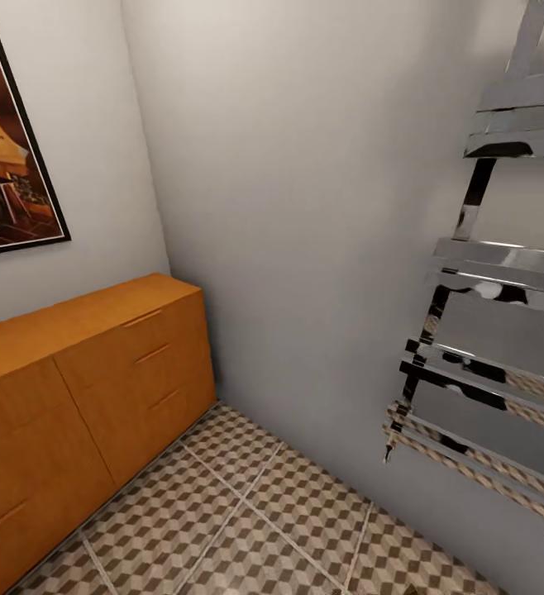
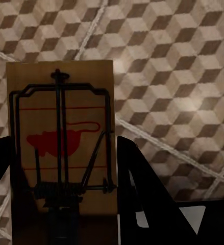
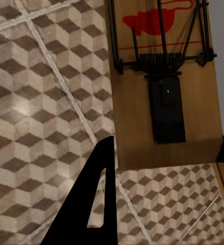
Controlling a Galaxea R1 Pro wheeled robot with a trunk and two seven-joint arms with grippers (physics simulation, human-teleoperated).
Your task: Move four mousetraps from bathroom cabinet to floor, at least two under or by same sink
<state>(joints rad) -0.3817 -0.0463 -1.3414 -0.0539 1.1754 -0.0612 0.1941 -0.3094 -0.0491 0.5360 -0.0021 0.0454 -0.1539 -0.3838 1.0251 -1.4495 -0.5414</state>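
In the left wrist view a tan wooden mousetrap (image 2: pixel 60 138) with a black wire frame and a red mouse print stands between the dark fingers (image 2: pixel 137 194) of my left gripper (image 2: pixel 63 148), which is shut on it above the bathroom floor (image 2: pixel 168 76). The right wrist view has another mousetrap (image 3: pixel 163 76), with my right gripper (image 3: pixel 165 148) shut on it and one black finger (image 3: pixel 99 194) beside it, over the cube-pattern floor (image 3: pixel 45 102). The orange-brown cabinet (image 1: pixel 82 372) stands along the left wall with its drawers closed. The sink is out of view.
A chrome towel radiator (image 1: pixel 487 347) hangs on the right wall and juts into the room. A framed picture (image 1: pixel 7 149) hangs above the cabinet. The cube-pattern floor (image 1: pixel 255 521) runs between cabinet and wall into the corner.
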